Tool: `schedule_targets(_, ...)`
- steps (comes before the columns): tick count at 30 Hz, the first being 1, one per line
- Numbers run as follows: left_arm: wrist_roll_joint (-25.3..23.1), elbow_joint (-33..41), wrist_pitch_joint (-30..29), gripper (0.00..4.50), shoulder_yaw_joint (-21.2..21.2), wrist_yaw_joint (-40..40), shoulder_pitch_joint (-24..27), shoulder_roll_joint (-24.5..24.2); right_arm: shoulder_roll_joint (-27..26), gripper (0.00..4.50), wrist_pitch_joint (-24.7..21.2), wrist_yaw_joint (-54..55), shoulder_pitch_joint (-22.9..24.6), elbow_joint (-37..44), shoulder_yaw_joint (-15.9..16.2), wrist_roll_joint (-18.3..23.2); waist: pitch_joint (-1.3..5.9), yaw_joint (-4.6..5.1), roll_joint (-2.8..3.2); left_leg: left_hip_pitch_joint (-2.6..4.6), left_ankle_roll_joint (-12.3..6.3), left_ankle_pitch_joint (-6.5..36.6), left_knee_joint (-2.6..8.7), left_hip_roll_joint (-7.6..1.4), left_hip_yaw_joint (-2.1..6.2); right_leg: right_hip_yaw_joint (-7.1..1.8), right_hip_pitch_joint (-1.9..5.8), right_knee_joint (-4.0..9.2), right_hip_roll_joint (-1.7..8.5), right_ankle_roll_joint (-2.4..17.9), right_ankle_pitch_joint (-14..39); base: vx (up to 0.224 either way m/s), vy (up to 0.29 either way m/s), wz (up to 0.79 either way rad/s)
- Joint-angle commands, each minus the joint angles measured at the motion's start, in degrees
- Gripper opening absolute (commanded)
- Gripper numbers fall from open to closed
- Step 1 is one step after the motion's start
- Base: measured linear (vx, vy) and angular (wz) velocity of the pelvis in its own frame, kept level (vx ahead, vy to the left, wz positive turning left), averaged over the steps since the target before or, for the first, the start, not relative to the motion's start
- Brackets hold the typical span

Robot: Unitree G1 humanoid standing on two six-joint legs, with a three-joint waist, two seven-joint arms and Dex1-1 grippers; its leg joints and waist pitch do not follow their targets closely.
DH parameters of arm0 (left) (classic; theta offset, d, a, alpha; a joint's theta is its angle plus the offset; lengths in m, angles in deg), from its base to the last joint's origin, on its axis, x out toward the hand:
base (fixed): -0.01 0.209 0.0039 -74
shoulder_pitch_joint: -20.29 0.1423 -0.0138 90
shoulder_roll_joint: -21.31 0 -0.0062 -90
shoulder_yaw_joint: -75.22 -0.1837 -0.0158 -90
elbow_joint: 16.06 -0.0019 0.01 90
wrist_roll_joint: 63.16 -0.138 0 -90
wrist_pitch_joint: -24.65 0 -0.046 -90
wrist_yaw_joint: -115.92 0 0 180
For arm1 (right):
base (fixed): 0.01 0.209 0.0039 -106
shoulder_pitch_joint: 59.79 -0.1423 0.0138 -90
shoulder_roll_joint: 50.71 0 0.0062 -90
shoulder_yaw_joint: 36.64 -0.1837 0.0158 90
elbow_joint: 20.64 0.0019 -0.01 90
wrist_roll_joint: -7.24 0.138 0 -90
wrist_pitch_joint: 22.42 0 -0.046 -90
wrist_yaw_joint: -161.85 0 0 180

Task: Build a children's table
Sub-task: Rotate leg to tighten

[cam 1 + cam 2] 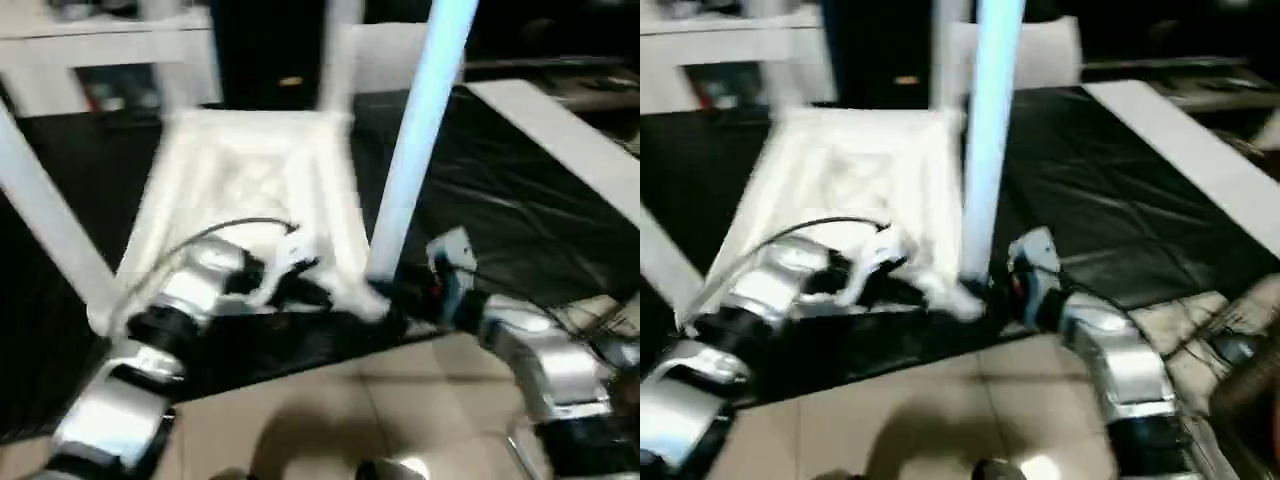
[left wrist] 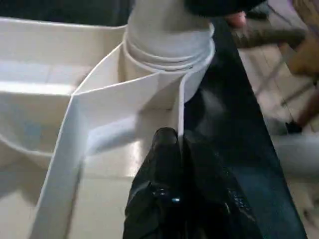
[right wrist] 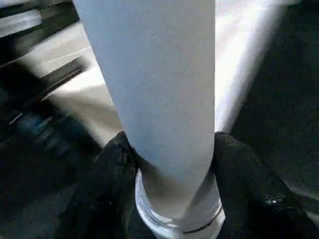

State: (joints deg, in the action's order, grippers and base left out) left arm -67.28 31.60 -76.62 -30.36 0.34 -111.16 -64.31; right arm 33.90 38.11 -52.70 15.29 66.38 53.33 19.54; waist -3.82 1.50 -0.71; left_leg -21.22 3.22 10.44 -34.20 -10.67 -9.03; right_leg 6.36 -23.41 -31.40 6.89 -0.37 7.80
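Observation:
The white children's table top [image 1: 250, 180] lies upside down on a black sheet, ribbed underside facing up. Four legs stand in its corner sockets: one at the near right corner [image 1: 415, 140], one at the left [image 1: 50, 230], two at the far side [image 1: 335, 60]. My left gripper [image 1: 310, 290] is at the near edge, its black fingers [image 2: 167, 164] shut on the thin raised rim [image 2: 180, 109] just beside the corner socket [image 2: 169, 45]. My right gripper [image 1: 395, 300] is shut around the base of the near right leg [image 3: 154, 89], one finger [image 3: 112, 169] on each side.
The black sheet [image 1: 500, 220] covers the work surface and ends at a tiled floor [image 1: 350, 410] close to me. A long white board [image 1: 560, 130] lies at the right. White furniture [image 1: 100, 50] stands along the back.

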Motion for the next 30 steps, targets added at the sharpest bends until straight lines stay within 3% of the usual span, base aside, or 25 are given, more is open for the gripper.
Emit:
schedule_targets(1, 2.6, 2.9, -1.3, 0.0, -0.5, -5.3, -1.3, 7.0, -7.2, 1.95, -2.2, 3.6, -2.2, 0.2, 5.6, 1.7, 2.85, 0.78, 0.23, 0.29, 1.79, 30.2, 5.23, -1.64, 1.76, 0.06, 2.56, 6.07, 1.82, 2.5, 39.8, 0.0, 0.0, 0.0)
schedule_targets(3, 2.4, 3.0, -2.5, 0.0, 0.4, -9.3, -1.7, 8.7, -10.2, 1.95, -2.1, 8.1, -3.0, -0.9, 5.1, 0.7, 2.72, 2.06, 0.79, 0.8, 1.92, 34.2, 5.45, -1.93, 2.17, 1.0, 2.76, 6.47, 1.83, 2.6, 38.5, 0.0, 0.0, 0.0)
schedule_targets(5, 2.1, 3.4, -3.7, 0.0, 1.2, -12.7, -1.7, 10.3, -13.0, 1.95, -1.4, 11.9, -3.7, -2.0, 5.0, -1.1, 2.52, 3.12, 0.72, 1.14, 1.5, 35.7, 5.41, -1.75, 2.22, 1.39, 2.81, 7.01, 1.99, 2.5, 38.5, 0.0, 0.0, 0.0)
schedule_targets(6, 2.0, 3.8, -4.2, 0.0, 1.5, -13.6, -1.7, 10.8, -14.1, 1.95, -0.9, 12.6, -3.8, -2.1, 4.9, -1.2, 2.38, 3.65, 0.79, 1.7, 1.42, 36.2, 5.17, -1.56, 2.05, 1.7, 2.22, 7.4, 2.17, 2.6, 39.7, 0.0, 0.0, 0.0)
schedule_targets(8, 1.7, 4.3, -4.4, 0.0, 1.6, -14.1, -1.5, 11.1, -14.9, 1.95, -0.3, 12.8, -3.6, -1.8, 4.9, -0.9, 2.2, 4.33, 1.23, 1.42, 1.64, 37.3, 5.48, -1.92, 2.43, 2.31, 3.06, 7.3, 2.45, 2.1, 39.1, 0.0, 0.0, 0.0)
schedule_targets(9, 1.7, 4.3, -4.4, 0.0, 1.6, -14.1, -1.5, 11.1, -14.9, 2.3, -0.3, 12.8, -3.6, -1.8, 4.9, -0.9, 2.38, 4.33, 1.34, 1.26, 1.7, 37.3, 5.6, -2.02, 2.55, 2.16, 3.41, 7.07, 2.57, 2.1, 38.1, 0.0, 0.0, 0.0)
schedule_targets(11, 1.5, 5.0, -4.1, 0.0, 1.3, -13.0, -1.1, 10.2, -14.2, 2.3, 0.8, 11.9, -2.8, -0.4, 3.8, 0.1, 2.47, 4.27, 1.27, 1.25, 1.63, 36.1, 5.67, -1.77, 2.37, 1.32, 2.94, 6.83, 2.8, 3.1, 36.7, 0.0, 0.0, 0.0)
schedule_targets(12, 1.2, 5.6, -3.2, 0.0, 0.7, -11.5, -0.6, 9.0, -13.3, 2.53, 1.0, 11.5, -2.4, 0.3, 2.8, 0.3, 2.54, 4.4, 1.09, 1.07, 1.31, 34.6, 5.53, -1.56, 2.2, 1.02, 2.86, 6.82, 2.98, 3.8, 36.7, 0.0, 0.0, 0.0)
schedule_targets(14, 1.2, 5.9, -3.0, 0.0, 0.5, -10.6, -0.4, 8.2, -12.2, 2.72, 1.7, 10.7, -2.1, 0.5, 2.6, 0.1, 2.85, 4.25, 1.15, 0.38, 0.76, 31.5, 5.73, -1.73, 2.14, 0.34, 3.21, 6.16, 3.1, 5.2, 33.9, 0.0, 0.0, 0.0)
schedule_targets(17, 1.7, 7.0, -1.9, 0.0, -0.2, -5.8, 0.7, 4.8, -6.3, 2.94, 4.6, 5.7, -0.5, 1.5, 2.5, -1.0, 3.5, 3.67, 0.98, -0.3, -0.78, 25.6, 5.7, -2.01, 1.63, -0.72, 3.54, 4.85, 2.88, 8.9, 24.7, 0.0, 0.0, 0.0)
schedule_targets(18, 1.5, 7.2, -1.0, 0.0, -0.6, -4.1, 1.0, 3.7, -4.7, 3.06, 5.2, 3.9, 0.0, 1.7, 1.9, -0.8, 3.96, 3.14, 0.92, -0.71, -1.93, 21.6, 5.52, -2.05, 1.38, -1.08, 3.86, 4.03, 2.69, 10.6, 19.4, 0.0, 0.0, 0.0)
schedule_targets(19, 1.4, 7.2, -0.6, 0.0, -0.7, -3.6, 1.2, 3.2, -4.1, 3.16, 5.4, 3.2, 0.2, 1.7, 1.7, -0.7, 4.18, 2.76, 0.46, -1.14, -3.83, 17.4, 5.09, -1.84, 0.92, -1.64, 3.79, 3.23, 2.56, 12.1, 14.6, 0.0, 0.0, 0.0)
schedule_targets(20, 1.3, 7.2, -0.5, 0.0, -0.7, -3.4, 1.2, 3.1, -3.9, 3.22, 5.5, 2.9, 0.2, 1.7, 1.6, -0.7, 4.13, 2.55, 0.2, -1.39, -4.8, 16.2, 4.97, -1.62, 0.67, -1.82, 3.71, 3.05, 2.43, 12.4, 14.2, 0.0, 0.0, 0.0)
schedule_targets(21, 1.2, 6.6, 2.3, 0.0, -1.1, -0.3, 1.4, 1.1, -0.3, 3.37, 6.4, -1.5, 1.1, 2.2, 1.5, -0.2, 3.79, 1.25, -0.04, -0.65, -6.21, 16.3, 4.49, -1.37, 0.13, -2.3, 2.98, 3.7, 2.68, 12.1, 20.2, 0.0, 0.0, 0.0)
schedule_targets(23, 1.2, 6.4, 2.7, 0.0, -1.2, 0.8, 1.4, 0.5, 1.0, 3.45, 6.7, -3.2, 1.3, 2.4, 1.6, 0.1, 3.9, 0.57, 0.1, -0.97, -6.49, 14.5, 4.45, -1.57, 0.09, -2.47, 3.21, 3.33, 2.66, 11.8, 20.9, 0.015, -0.027, 0.01)
schedule_targets(27, 1.3, 5.7, 7.1, 0.0, -3.2, 8.9, 1.5, -3.1, 7.3, 3.83, 7.6, -12.4, 1.4, 2.6, 1.7, 2.3, 4.13, -1.52, 0.42, -0.53, -6.53, 10.3, 4.18, -2.1, -0.27, -2.66, 2.92, 2.31, 2.23, 13.0, 16.1, 0.01, -0.026, 0.0)
schedule_targets(29, 1.3, 5.5, 8.0, 0.0, -3.9, 10.9, 1.5, -4.1, 8.8, 3.98, 7.8, -14.7, 1.2, 2.5, 2.0, 2.7, 4.17, -2.19, 0.62, -0.26, -6.34, 10.1, 4.18, -2.23, -0.34, -2.64, 2.83, 2.07, 1.95, 13.4, 14.4, 0.0, 0.0, 0.0)
schedule_targets(30, 1.2, 5.2, 8.9, 0.0, -4.5, 12.7, 1.3, -4.9, 10.1, 3.98, 8.3, -16.8, 0.9, 2.3, 2.3, 2.8, 4.07, -2.28, 0.41, -0.28, -6.17, 10.1, 4.27, -2.28, -0.44, -2.72, 2.91, 1.94, 1.88, 13.8, 13.7, 0.0, 0.0, 0.0)
